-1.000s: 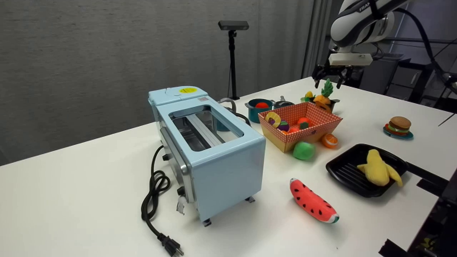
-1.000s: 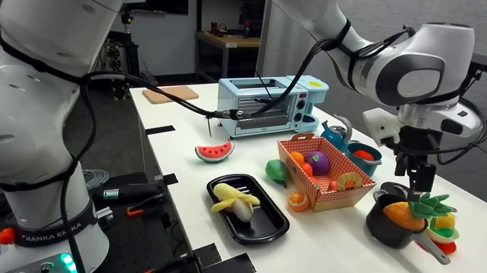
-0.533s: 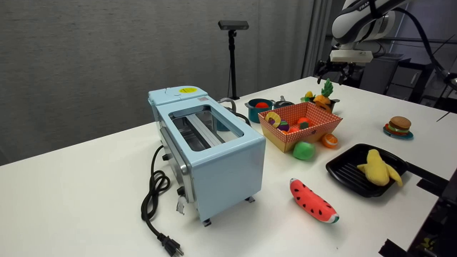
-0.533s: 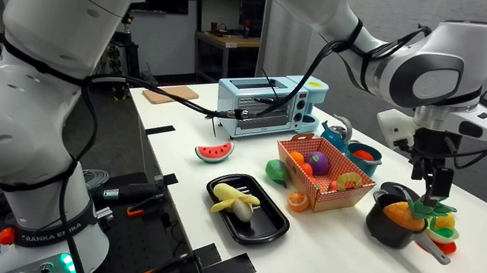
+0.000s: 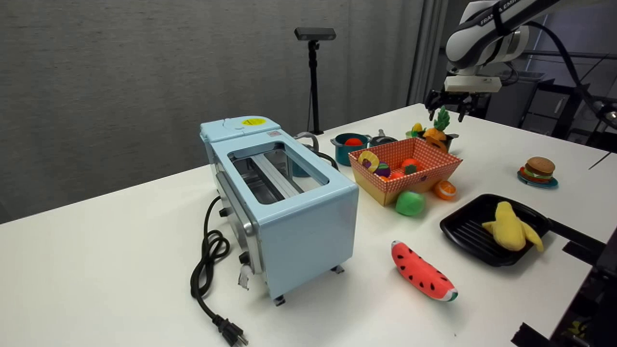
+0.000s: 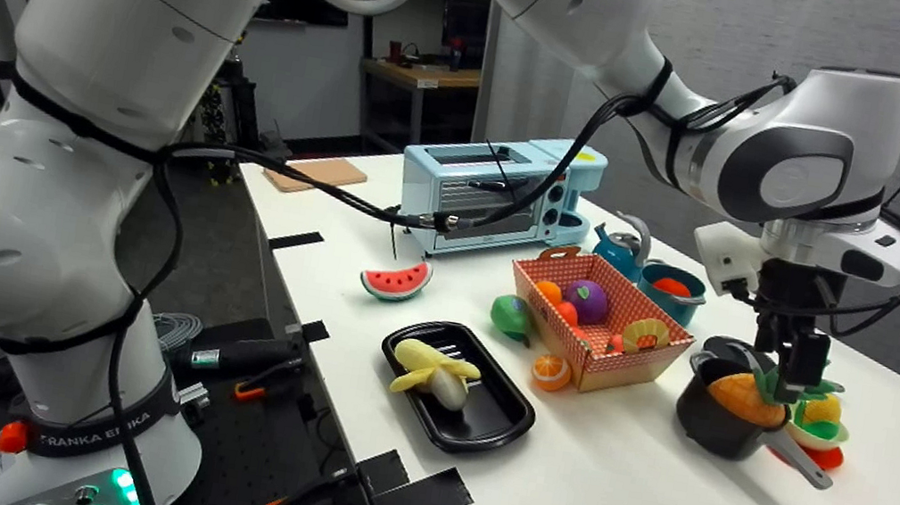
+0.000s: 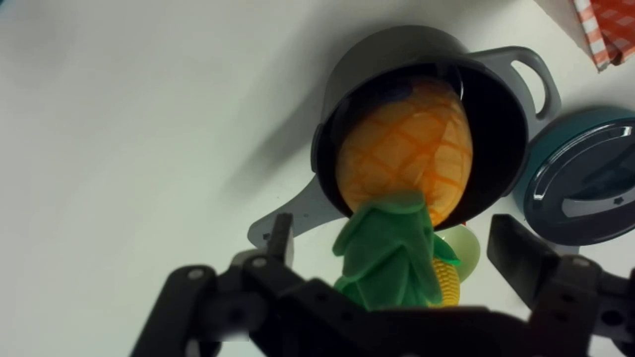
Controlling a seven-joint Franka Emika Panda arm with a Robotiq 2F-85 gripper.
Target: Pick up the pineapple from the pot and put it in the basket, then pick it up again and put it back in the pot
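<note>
The pineapple [image 7: 407,153] lies in the pot [image 7: 397,49], crown [image 7: 389,263] toward six o'clock in the wrist view, basket [image 7: 615,22] at two. Fingers [image 7: 516,263] wide apart, the gripper [image 7: 391,233] holds nothing.

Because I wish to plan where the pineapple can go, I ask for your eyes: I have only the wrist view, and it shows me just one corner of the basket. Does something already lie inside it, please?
Observer: Yes. In both exterior views, a purple toy fruit lies in the basket, among others.
Operator: Thank you. Is something lying on the table beside the basket?
Observer: Yes, in both exterior views an orange lies next to it.
Operator: And does some large thing stand beyond the basket?
Observer: Yes, a blue toaster stands there, on the side away from the hand.
</note>
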